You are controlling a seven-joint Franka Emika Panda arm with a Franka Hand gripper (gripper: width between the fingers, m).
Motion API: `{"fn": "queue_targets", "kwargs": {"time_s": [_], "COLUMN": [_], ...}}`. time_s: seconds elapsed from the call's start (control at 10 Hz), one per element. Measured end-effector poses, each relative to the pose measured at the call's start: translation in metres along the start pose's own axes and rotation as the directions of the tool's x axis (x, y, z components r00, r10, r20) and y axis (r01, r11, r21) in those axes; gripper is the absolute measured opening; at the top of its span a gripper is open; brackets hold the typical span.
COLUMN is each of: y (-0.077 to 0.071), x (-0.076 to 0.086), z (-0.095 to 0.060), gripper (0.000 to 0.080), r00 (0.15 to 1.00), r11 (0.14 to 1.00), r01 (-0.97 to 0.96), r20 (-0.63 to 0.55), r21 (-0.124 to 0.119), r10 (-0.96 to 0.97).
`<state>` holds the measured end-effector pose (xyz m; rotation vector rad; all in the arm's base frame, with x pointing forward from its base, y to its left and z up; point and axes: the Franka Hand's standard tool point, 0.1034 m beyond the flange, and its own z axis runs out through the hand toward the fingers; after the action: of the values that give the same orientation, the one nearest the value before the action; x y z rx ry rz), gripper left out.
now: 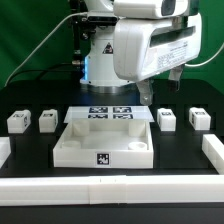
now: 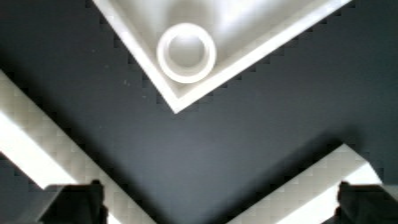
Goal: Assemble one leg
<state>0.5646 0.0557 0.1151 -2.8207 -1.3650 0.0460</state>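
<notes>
Four legs, small white blocks with marker tags, stand on the black table in the exterior view: two at its left (image 1: 17, 122) (image 1: 47, 121) and two at its right (image 1: 167, 119) (image 1: 198, 118). The large white tray-like piece (image 1: 105, 140) lies in the middle. My gripper (image 1: 176, 76) hangs above the table, in front of the right-hand legs. In the wrist view my gripper (image 2: 217, 208) is open and empty, its dark fingertips (image 2: 71, 205) wide apart. Below it is a corner of the tray-like piece with a round socket (image 2: 185, 52). No leg can be made out for certain there.
The marker board (image 1: 108, 112) lies behind the tray-like piece. Long white bars run along the exterior view's left edge (image 1: 4, 150), right edge (image 1: 213, 150) and front (image 1: 110, 186). White edges (image 2: 32, 130) (image 2: 347, 165) cross the wrist view beside my fingers.
</notes>
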Motion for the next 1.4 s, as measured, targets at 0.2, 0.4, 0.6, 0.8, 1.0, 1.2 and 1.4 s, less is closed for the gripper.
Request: {"fn": "queue_targets", "kwargs": {"time_s": [0.2, 0.4, 0.6, 0.8, 1.0, 1.2, 1.4], "y": [0.000, 0.000, 0.000, 0.000, -0.016, -0.034, -0.046], "x": [0.000, 0.000, 0.000, 0.000, -0.016, -0.036, -0.064], "z": [0.000, 0.000, 0.000, 0.001, 0.010, 0.020, 0.032], "gripper": [0.0650, 0.0650, 0.0650, 0.0650, 0.0650, 0.0650, 0.0650], "r00": [1.000, 1.000, 1.000, 1.000, 0.999, 0.992, 0.960], "r11": [1.000, 1.000, 1.000, 1.000, 0.999, 0.992, 0.960], "r01": [0.000, 0.000, 0.000, 0.000, 0.035, 0.123, 0.278], "r20": [0.000, 0.000, 0.000, 0.001, -0.001, 0.008, 0.014], "r21": [0.000, 0.000, 0.000, 0.001, -0.002, 0.008, 0.024], "r10": [0.000, 0.000, 0.000, 0.000, -0.035, -0.123, -0.278]}}
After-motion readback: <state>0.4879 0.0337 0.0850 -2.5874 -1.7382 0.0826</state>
